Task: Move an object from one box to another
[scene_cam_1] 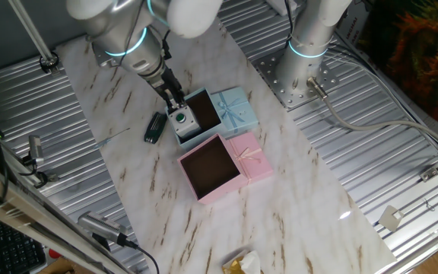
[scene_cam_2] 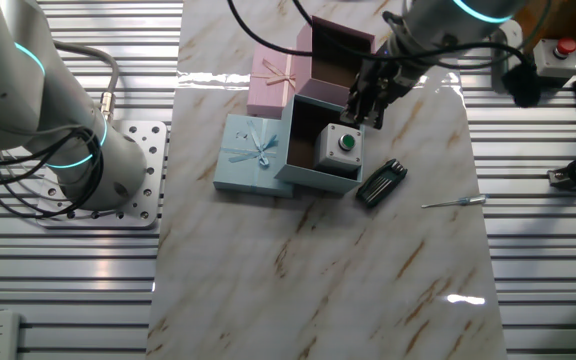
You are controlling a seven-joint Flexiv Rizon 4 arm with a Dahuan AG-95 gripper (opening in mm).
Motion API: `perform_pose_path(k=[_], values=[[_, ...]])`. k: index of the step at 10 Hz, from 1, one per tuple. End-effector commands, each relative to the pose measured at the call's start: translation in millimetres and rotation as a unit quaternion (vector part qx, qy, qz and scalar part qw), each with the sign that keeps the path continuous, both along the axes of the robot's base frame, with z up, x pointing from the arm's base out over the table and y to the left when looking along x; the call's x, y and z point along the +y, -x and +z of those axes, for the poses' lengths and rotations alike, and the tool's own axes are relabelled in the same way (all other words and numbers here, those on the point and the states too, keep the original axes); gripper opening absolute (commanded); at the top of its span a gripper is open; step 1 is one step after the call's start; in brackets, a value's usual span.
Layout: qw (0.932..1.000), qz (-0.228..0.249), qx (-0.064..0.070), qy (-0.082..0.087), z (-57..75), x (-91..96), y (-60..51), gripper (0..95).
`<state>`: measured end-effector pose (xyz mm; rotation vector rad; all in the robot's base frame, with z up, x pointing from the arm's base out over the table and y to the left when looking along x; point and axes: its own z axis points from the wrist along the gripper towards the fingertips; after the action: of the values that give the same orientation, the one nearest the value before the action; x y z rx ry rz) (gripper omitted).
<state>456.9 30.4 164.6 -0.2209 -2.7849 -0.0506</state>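
The light blue box (scene_cam_1: 206, 109) stands open in the middle of the table, with its bowed lid (scene_cam_1: 234, 106) beside it. The small white-grey block with the green button (scene_cam_1: 181, 119) sits in the box's corner nearest the black gadget; it also shows in the other fixed view (scene_cam_2: 340, 148). My gripper (scene_cam_1: 175, 101) hangs just above the block, fingers a little apart and holding nothing; in the other fixed view it (scene_cam_2: 366, 104) is just behind the block. The open pink box (scene_cam_1: 211, 167) touches the blue box, with its pink lid (scene_cam_1: 251, 158) next to it.
A slim black gadget (scene_cam_1: 154, 127) lies on the marble just outside the blue box. A thin screwdriver-like tool (scene_cam_2: 453, 202) lies further out. A second arm's base (scene_cam_1: 303, 76) stands beyond the lids. A red button unit (scene_cam_2: 565, 47) sits off the table.
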Motion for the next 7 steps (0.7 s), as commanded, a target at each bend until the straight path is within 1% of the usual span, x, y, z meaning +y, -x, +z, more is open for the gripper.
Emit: perform_pose_path(k=[1, 5, 6, 7], values=[[1.0, -0.006, 0.002, -0.002, 0.1, 0.0, 0.5, 0.0], [1.0, -0.006, 0.007, -0.001, -0.6, 1.8, -0.9, 0.0], [0.9999, -0.005, 0.012, -0.002, -2.3, 3.2, -2.1, 0.0], [0.9999, -0.003, 0.013, 0.0, -6.2, 3.7, -2.9, 0.0]])
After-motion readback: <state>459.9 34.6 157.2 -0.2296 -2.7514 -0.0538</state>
